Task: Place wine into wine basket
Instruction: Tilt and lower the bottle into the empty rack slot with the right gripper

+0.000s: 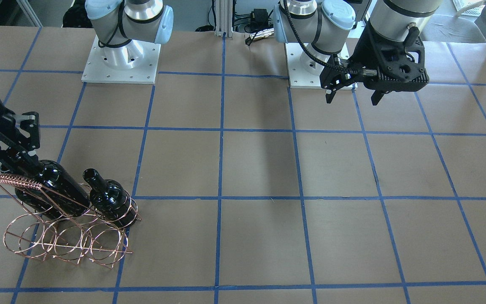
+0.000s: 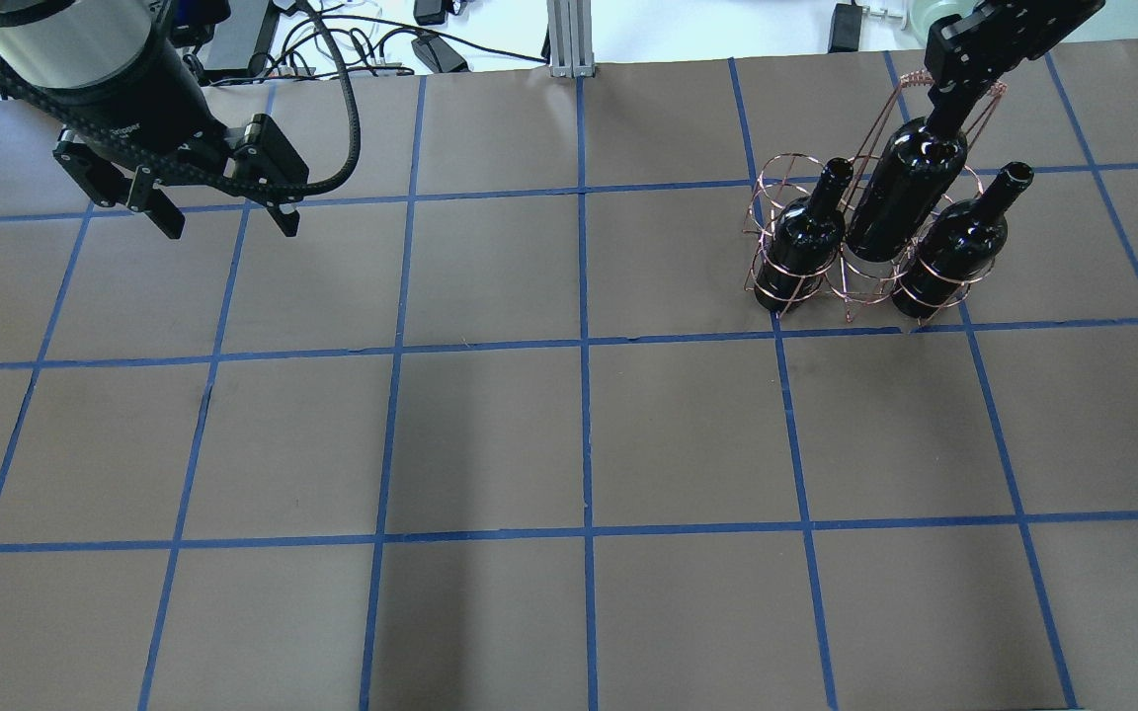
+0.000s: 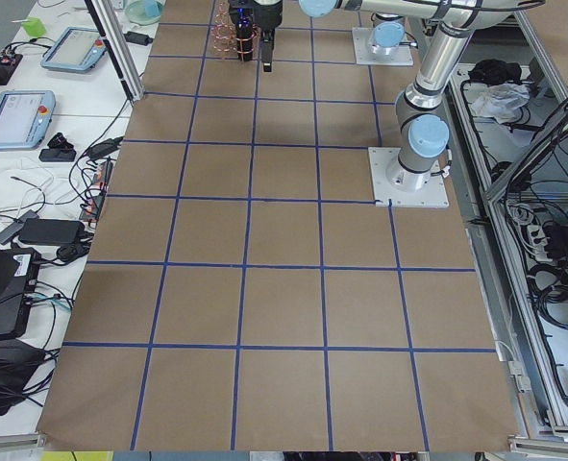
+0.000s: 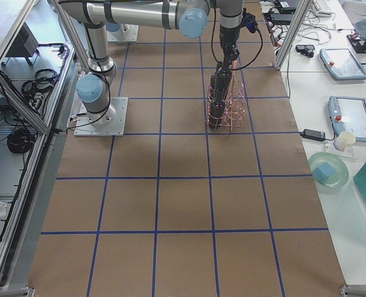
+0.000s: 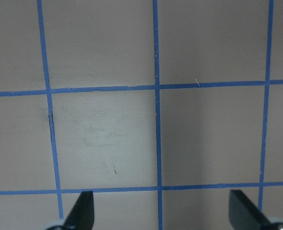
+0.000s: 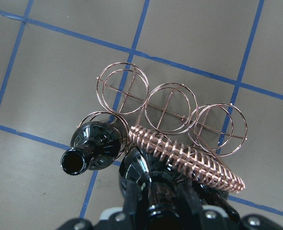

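The copper wire wine basket (image 2: pixel 772 188) stands at the table's far right. Its coil-wrapped handle (image 6: pixel 184 155) shows in the right wrist view. My right gripper (image 2: pixel 949 107) is shut on the neck of a black wine bottle (image 2: pixel 903 193). This bottle is nearly upright, with its lower part inside the middle ring of the row nearest me. Two more black bottles stand in the rings on either side, one left (image 2: pixel 806 237) and one right (image 2: pixel 954 247). The three rings of the far row (image 6: pixel 171 103) are empty. My left gripper (image 2: pixel 223 212) is open and empty above the table's near left.
The brown table has a blue tape grid (image 2: pixel 584 346). Both arm bases (image 1: pixel 120 59) stand at its robot-side edge. Tablets and cables (image 3: pixel 34 115) lie beyond the operators' edge.
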